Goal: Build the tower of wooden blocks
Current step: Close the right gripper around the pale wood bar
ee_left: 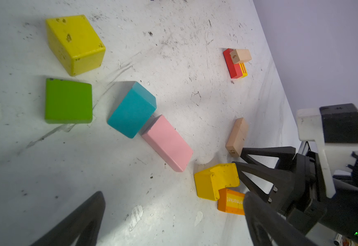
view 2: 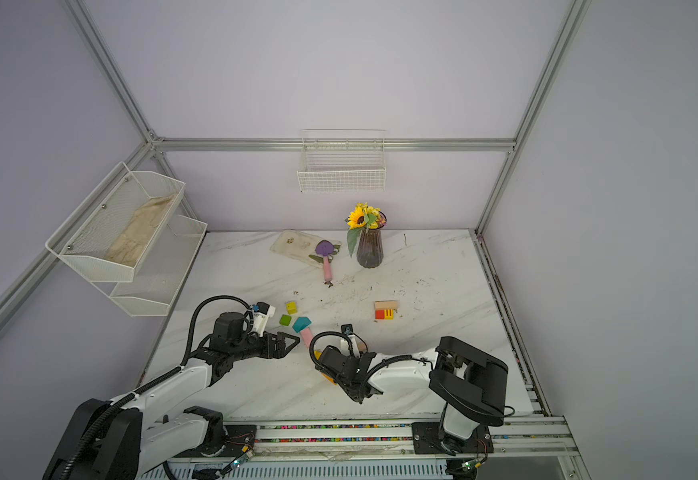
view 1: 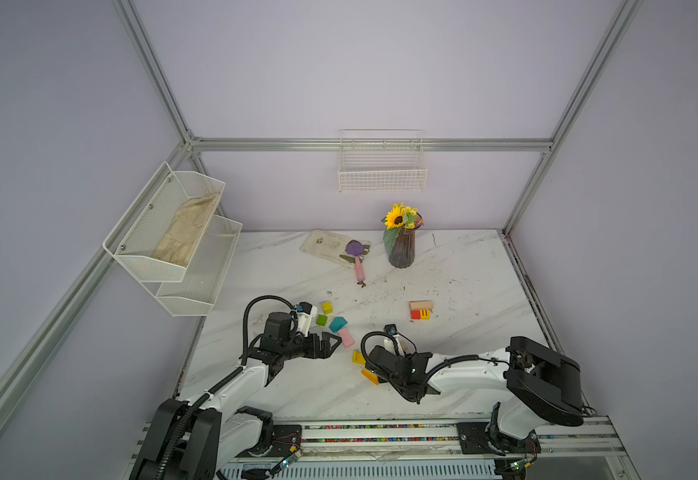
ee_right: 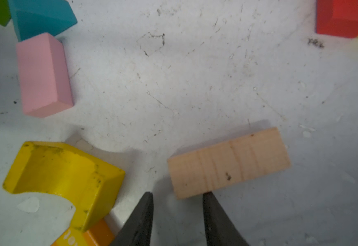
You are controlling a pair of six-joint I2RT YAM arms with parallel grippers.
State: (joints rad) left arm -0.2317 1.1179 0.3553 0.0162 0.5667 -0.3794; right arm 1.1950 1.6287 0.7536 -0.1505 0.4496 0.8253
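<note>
the right gripper [ee_right: 179, 193] hangs low over the marble table [view 1: 476, 266], jaws narrow with nothing between them, one fingertip touching a tan bar [ee_right: 229, 163]. the left gripper [view 1: 336, 345] gapes wide beside the pink block [view 1: 346, 337]. the low tower [view 1: 421, 310], red, yellow and tan, stands apart, farther back.

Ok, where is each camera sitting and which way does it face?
Top views: high behind the robot, looking down over the white marble table; left arm and right arm show.
Left wrist: on the left arm, facing across the loose blocks; its black fingers and the right gripper show.
Right wrist: on the right arm, facing down at the plain tan wood bar; its fingers show.
Shared: both wrists see that bar and the pink rectangular block.
</note>
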